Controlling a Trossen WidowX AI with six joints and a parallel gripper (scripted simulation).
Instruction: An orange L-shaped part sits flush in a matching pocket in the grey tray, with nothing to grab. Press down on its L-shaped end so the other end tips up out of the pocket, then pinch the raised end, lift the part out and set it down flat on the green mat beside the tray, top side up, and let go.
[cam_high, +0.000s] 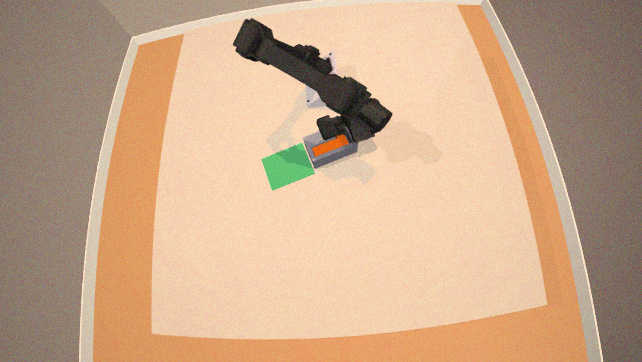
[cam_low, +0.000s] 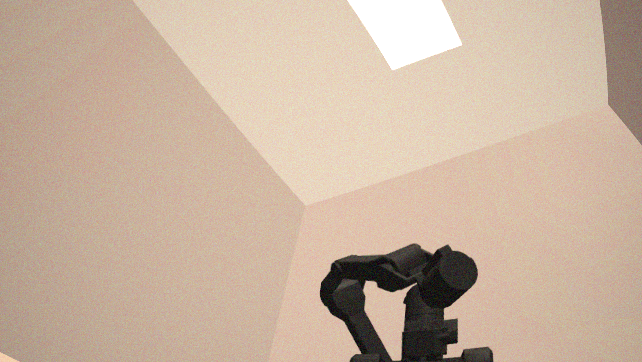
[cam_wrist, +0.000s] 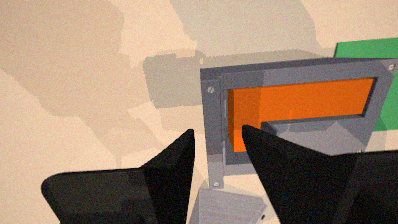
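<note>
The orange L-shaped part (cam_high: 329, 146) (cam_wrist: 310, 102) lies in the pocket of the grey tray (cam_high: 336, 159) (cam_wrist: 212, 125). No clear tilt shows. In the wrist view its long bar runs right and its short leg comes down at the left, with a strip of its side face visible there. My gripper (cam_wrist: 217, 132) is open partway, with nothing between the fingers. The right fingertip appears over the short leg and hides some of it; the left fingertip appears outside the tray's left rim. Contact cannot be told. The green mat (cam_high: 287, 172) (cam_wrist: 370, 49) adjoins the tray's far end from the L end.
The arm (cam_high: 300, 65) (cam_low: 452, 277) reaches over the tray and hides part of its back edge and the fingers in the top view. The pale base plate (cam_high: 315, 99) (cam_wrist: 227, 205) stands close to the tray. The exterior view shows neither tray nor mat.
</note>
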